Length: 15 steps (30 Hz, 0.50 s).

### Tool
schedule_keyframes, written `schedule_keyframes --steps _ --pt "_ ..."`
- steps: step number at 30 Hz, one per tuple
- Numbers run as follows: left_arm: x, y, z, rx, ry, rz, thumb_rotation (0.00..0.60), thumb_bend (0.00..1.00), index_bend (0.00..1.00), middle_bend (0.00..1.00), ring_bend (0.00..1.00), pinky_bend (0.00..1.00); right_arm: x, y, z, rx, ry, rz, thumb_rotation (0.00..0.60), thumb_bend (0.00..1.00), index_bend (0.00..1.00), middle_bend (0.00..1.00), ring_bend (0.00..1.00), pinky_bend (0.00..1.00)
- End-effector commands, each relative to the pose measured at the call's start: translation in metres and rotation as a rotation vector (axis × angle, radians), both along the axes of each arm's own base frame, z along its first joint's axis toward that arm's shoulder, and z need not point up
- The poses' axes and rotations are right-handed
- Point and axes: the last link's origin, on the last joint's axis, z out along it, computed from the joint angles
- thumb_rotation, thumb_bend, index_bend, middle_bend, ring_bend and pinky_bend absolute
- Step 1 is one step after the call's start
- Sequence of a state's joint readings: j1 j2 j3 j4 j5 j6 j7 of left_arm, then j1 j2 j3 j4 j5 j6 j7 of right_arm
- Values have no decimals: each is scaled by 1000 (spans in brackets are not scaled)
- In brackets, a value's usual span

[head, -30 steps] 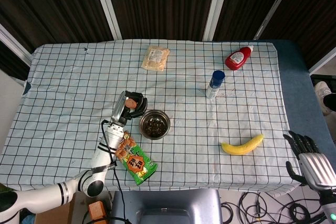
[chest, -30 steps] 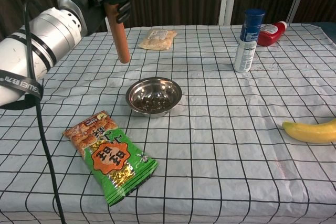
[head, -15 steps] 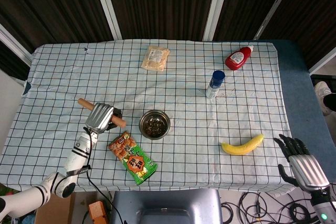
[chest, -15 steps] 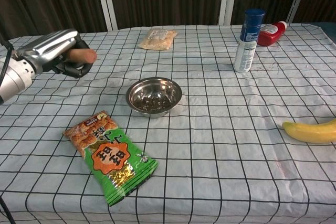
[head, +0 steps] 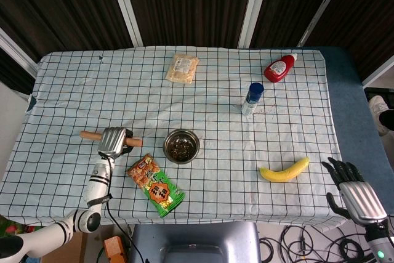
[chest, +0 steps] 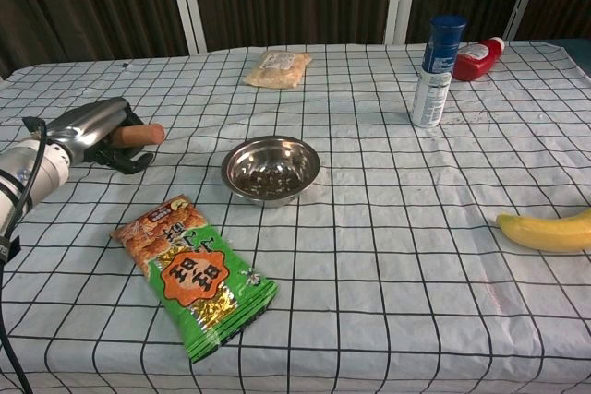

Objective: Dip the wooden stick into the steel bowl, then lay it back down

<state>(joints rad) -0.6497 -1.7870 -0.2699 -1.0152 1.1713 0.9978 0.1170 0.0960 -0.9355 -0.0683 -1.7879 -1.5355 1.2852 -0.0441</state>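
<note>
Wooden stick: lying level low on the checked cloth, left of centre in the head view, both ends showing either side of the hand; in the chest view only the rounded end showing at mid left.

Left hand: wrapping over the stick's middle, fingers curled around it, grasping it; sitting at mid left in the chest view.

Steel bowl: standing just right of the stick's near end, apart from it, dark bits lying inside; centre of the chest view.

Right hand: hanging off the table's edge at lower right of the head view, fingers spread, holding nothing.

Green snack bag: lying flat below the bowl, lower left of centre.

Banana: resting at lower right.

Blue-capped bottle: standing upright, right of centre.

Red sauce bottle: lying at upper right.

Pale packet: lying at upper centre.
</note>
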Motion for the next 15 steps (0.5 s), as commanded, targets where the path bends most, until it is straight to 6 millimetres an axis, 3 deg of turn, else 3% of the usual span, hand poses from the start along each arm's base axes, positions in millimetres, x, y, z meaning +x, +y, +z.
schedule_keyframes --steps 1,5,11,15 --pt "0 -1 1 -25 -26 18 600 323 758 974 682 831 0 0 0 -1 0 -1 600 483 0 0 0 0" --pt "0 0 4 -53 -58 28 600 257 649 890 574 746 0 0 0 1 1 1 600 483 0 0 0 0" --pt "-3 -4 4 -70 -46 28 599 248 547 786 480 670 0 0 0 -2 0 1 600 483 0 0 0 0" --pt "-6 -9 3 -99 -26 36 598 249 372 618 354 564 0 0 0 -1 0 0 600 483 0 0 0 0"
